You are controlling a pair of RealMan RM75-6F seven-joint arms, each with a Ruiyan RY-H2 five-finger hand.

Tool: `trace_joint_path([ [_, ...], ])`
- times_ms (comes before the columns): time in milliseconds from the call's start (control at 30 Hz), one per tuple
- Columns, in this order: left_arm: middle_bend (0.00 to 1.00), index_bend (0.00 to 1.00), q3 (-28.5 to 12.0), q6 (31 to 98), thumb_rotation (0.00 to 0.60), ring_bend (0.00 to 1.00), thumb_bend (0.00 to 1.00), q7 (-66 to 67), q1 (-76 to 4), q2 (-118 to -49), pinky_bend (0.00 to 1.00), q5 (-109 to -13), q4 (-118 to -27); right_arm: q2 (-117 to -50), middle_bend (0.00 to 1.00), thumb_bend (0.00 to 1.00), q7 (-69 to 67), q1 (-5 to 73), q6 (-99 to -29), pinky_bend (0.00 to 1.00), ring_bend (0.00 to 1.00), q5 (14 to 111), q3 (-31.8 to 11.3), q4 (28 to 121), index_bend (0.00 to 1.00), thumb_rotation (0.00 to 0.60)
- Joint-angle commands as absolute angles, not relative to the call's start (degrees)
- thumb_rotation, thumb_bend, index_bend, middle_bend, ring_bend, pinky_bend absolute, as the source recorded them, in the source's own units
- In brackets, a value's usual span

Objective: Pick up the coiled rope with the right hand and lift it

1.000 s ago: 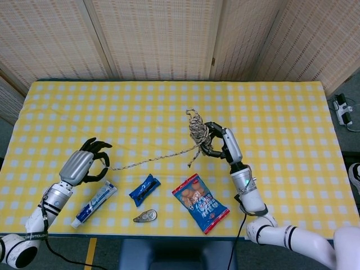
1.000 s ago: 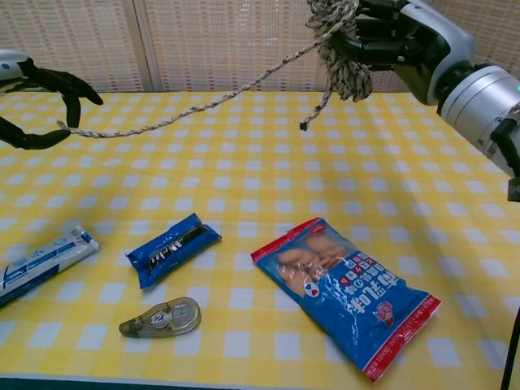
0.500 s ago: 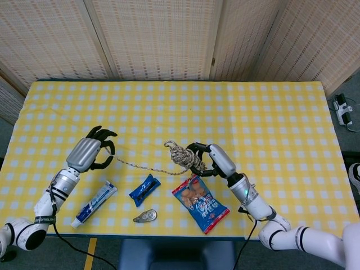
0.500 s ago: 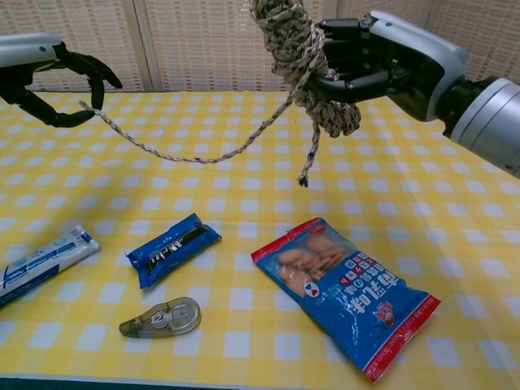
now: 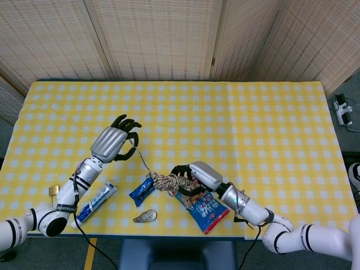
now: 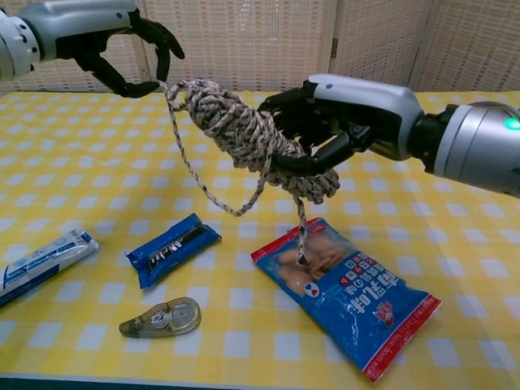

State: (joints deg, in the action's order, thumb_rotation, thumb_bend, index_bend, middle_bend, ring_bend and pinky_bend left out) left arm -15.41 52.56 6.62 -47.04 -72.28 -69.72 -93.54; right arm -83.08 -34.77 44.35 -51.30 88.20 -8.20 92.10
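My right hand [image 5: 194, 175] [image 6: 341, 122] grips the coiled rope [image 5: 171, 183] [image 6: 244, 134], a speckled beige bundle, in the air above the table's front middle. One loose strand runs up from the coil to my left hand [image 5: 115, 143] [image 6: 106, 36], which pinches its end between thumb and a finger, also raised. A short tail of rope hangs down over the snack bag [image 6: 345, 288].
On the yellow checked tablecloth [image 5: 253, 124] lie a red-and-blue snack bag [image 5: 205, 208], a small blue packet [image 5: 143, 191] [image 6: 172, 248], a correction-tape dispenser [image 5: 145, 216] [image 6: 161, 318] and a toothpaste tube [image 5: 95, 202] [image 6: 41, 262]. A small brass piece [image 5: 53, 191] sits near the left edge.
My right hand has carried the coil left and toward the table's front. My left hand has risen and moved right with the strand's end, so the strand now runs short and steep.
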Motion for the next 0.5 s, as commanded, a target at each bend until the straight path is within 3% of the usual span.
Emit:
trace_joint_path([
  [33,0.23,0.61,-16.71,52.75,0.6,0.14,0.5,9.45,-49.07,-73.33,0.0,-69.08,-94.7,-82.8,0.66,0.52,-31.08,45.94,-47.56,0.63,0.68,84.13,-8.38,94.49,0.69,0.6],
  [500,0.23,0.6,-17.82,53.9,0.6,0.14,0.5,12.21,-53.06,-74.94,0.0,-71.52,-99.88,-87.15,0.67,0.52,-25.81,48.56,-41.35,0.64,0.68,70.08,-11.54,95.2,0.71,0.6],
])
